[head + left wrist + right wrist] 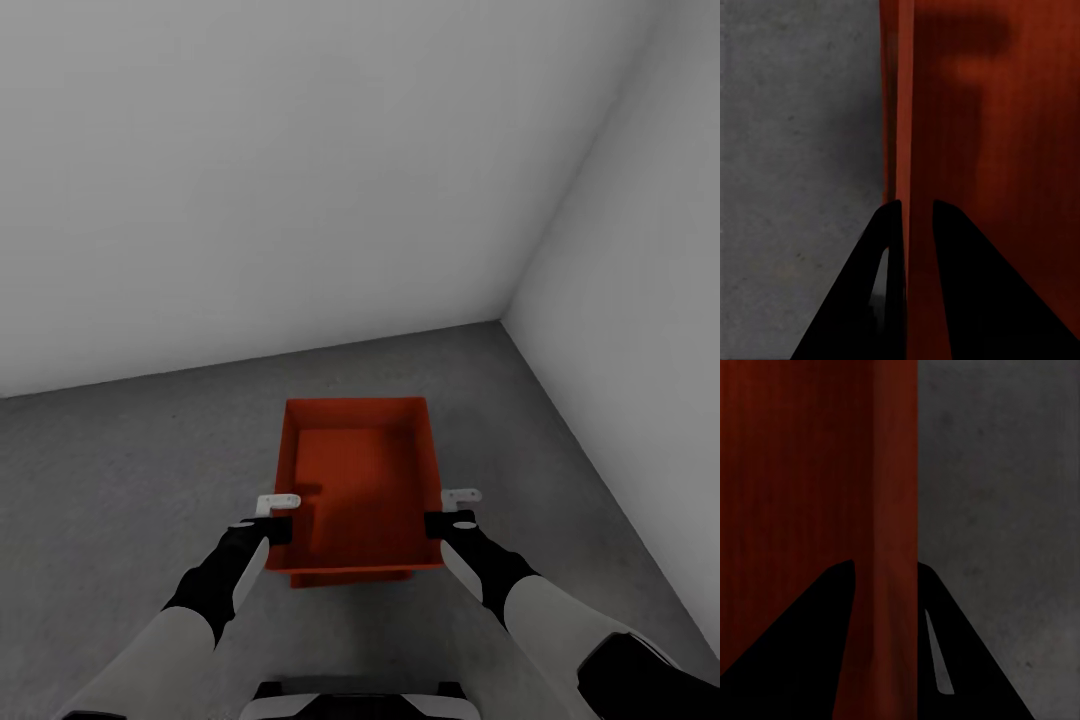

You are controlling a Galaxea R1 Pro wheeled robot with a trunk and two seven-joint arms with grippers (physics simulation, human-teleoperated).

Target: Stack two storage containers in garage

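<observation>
At lower centre of the head view, an orange-red storage container [360,480] is held over the dark grey floor [130,470] near a corner of white walls [250,170], the left hand [277,512] pinching its left wall and the right hand [452,510] its right wall. Both wrist views show a container wall [916,135] [889,495] caught between closed dark fingers [967,285] [802,645]. To set it down well, both arms should probably lower together, keeping the container level, and release only once its base rests flat.
</observation>
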